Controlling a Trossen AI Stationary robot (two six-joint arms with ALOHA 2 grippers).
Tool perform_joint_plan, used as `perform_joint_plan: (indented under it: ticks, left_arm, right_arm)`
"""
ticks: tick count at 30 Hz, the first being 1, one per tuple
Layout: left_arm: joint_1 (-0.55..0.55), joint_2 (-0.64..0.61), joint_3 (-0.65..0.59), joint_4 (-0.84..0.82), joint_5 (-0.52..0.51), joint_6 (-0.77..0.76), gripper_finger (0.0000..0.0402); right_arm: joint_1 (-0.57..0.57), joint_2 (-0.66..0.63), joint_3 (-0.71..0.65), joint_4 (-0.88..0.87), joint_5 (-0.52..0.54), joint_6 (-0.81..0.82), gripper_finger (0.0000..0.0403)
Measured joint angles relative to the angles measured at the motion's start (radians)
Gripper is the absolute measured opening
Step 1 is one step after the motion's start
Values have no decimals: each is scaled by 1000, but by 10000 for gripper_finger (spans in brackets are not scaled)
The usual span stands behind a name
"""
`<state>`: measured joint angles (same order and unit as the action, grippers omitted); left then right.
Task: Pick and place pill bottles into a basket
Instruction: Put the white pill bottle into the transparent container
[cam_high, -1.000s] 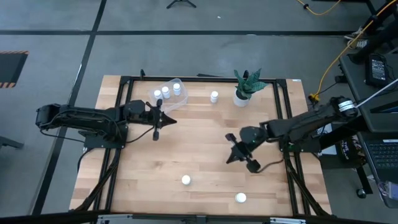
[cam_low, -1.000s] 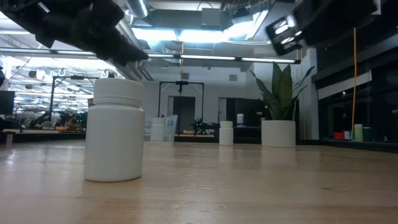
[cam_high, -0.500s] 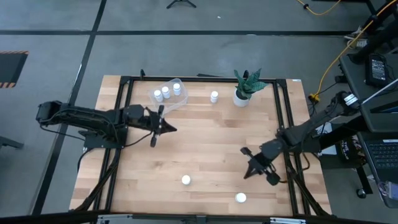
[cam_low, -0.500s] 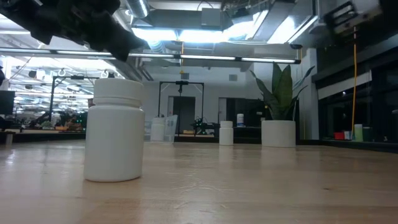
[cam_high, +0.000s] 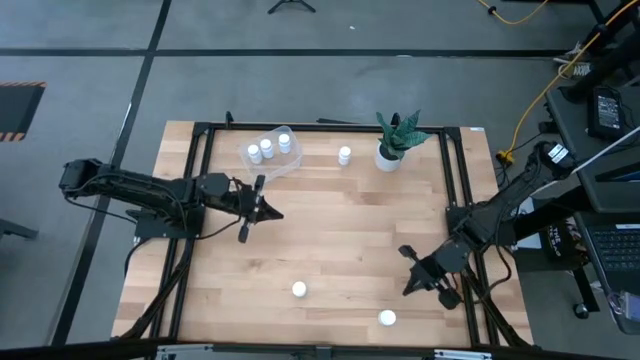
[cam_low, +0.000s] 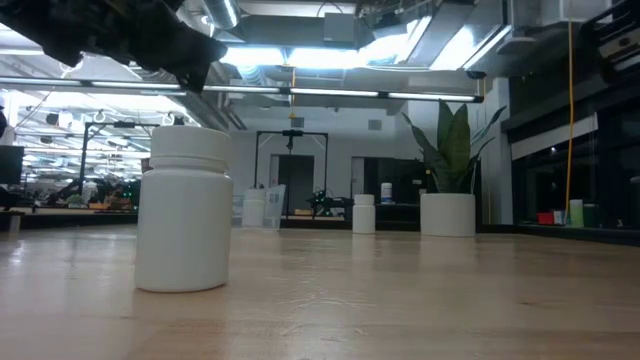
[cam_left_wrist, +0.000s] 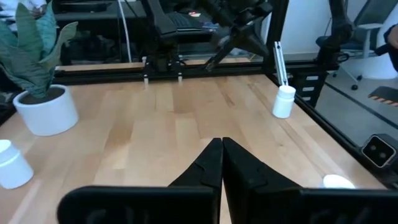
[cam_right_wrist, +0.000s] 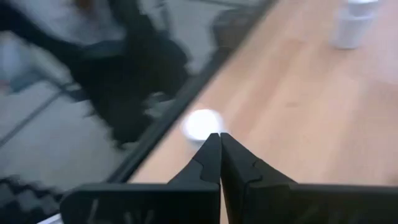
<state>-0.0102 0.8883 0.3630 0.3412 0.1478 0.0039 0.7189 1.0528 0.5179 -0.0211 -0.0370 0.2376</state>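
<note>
The clear basket (cam_high: 272, 152) stands at the table's far left and holds three white pill bottles (cam_high: 267, 148). Three more bottles stand upright on the wood. One (cam_high: 344, 155) is at the far side beside the plant pot. One (cam_high: 299, 290) is at the near middle. One (cam_high: 387, 318) is at the near right. My left gripper (cam_high: 277, 213) hovers shut and empty at the table's left, nearer than the basket. My right gripper (cam_high: 408, 290) hovers shut and empty just above and beyond the near-right bottle (cam_right_wrist: 202, 123).
A white pot with a green plant (cam_high: 390, 150) stands at the far side, right of the lone far bottle. A black frame (cam_high: 465, 200) runs along the table's sides. Bare wood (cam_high: 340, 230) lies between the two arms.
My right gripper has swung from the table's middle toward the near right corner, and is now just beyond the near-right bottle. My left gripper has drifted a little from the basket toward the near edge. No bottle has moved.
</note>
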Motion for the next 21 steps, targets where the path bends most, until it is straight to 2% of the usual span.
perform_joint_plan:
  ticks: [3, 8, 13, 21]
  left_arm:
    - [-8, 0, 0, 0, 0, -2, 3]
    - [-10, 0, 0, 0, 0, -23, 4]
    - [-10, 0, 0, 0, -1, -26, 3]
    - [-10, 0, 0, -8, -24, -17, 2]
  right_arm:
    - [25, 0, 0, -23, 160, 58, 0]
    - [84, 4, 24, -45, 240, 135, 0]
    - [147, 65, 133, -197, 357, 242, 0]
    - [194, 267, 332, -400, 377, 462, 0]
